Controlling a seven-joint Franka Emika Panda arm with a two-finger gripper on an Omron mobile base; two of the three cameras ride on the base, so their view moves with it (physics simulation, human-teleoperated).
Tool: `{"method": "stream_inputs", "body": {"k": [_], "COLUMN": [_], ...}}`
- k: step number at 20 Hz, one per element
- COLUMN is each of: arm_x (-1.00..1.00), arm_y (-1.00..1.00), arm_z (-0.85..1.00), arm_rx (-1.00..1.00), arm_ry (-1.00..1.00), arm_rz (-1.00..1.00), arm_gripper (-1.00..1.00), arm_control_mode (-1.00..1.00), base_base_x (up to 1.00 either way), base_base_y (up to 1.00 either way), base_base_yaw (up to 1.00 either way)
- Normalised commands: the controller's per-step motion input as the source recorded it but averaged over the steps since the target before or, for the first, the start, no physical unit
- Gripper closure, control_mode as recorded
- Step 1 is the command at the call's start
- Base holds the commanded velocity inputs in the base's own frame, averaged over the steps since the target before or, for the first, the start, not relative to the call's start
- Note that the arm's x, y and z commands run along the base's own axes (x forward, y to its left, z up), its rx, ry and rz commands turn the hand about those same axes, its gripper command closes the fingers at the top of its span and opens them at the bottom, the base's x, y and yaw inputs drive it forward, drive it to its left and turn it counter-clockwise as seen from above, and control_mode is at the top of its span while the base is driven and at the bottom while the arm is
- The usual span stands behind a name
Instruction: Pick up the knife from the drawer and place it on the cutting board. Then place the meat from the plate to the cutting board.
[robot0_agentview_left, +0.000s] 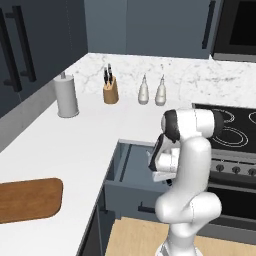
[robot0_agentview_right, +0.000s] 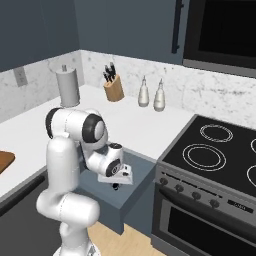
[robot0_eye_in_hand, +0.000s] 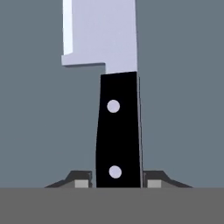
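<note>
The knife (robot0_eye_in_hand: 118, 131), with a broad silver blade and a black riveted handle, lies flat on the grey floor of the open drawer (robot0_agentview_left: 131, 172). My gripper (robot0_eye_in_hand: 118, 183) reaches down into the drawer (robot0_agentview_right: 137, 175), and its two fingertips (robot0_eye_in_hand: 82, 181) press against both sides of the handle near its end. From the right base view, the gripper (robot0_agentview_right: 116, 186) hangs low over the drawer's inside. The brown cutting board (robot0_agentview_left: 27, 200) lies on the white counter at the near left, and one corner of the cutting board (robot0_agentview_right: 4, 161) shows at the left edge. The meat and the plate are out of view.
At the back of the counter stand a paper towel roll (robot0_agentview_left: 66, 95), a tan knife block (robot0_agentview_left: 110, 90) and two pale bottles (robot0_agentview_left: 144, 91). A black stove (robot0_agentview_left: 230, 130) with its oven sits right of the drawer. Dark cabinets hang above.
</note>
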Motion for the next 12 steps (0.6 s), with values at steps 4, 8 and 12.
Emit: {"method": "stream_inputs", "body": {"k": [4,8,12], "arm_x": [-0.15,-0.26,-0.31], "arm_y": [0.02,0.09,0.07], "arm_z": [0.97,1.00,1.00], "arm_rx": [0.00,0.00,0.00], "arm_ry": [-0.08,-0.02,0.02], "arm_rz": [0.20,0.24,0.19], "arm_gripper": [1.00,1.00,1.00], "arm_control_mode": [-1.00,-1.00,-1.00], "base_base_x": [0.00,0.00,0.00], "base_base_y": [0.00,0.00,0.00], "base_base_yaw": [0.00,0.00,0.00]}}
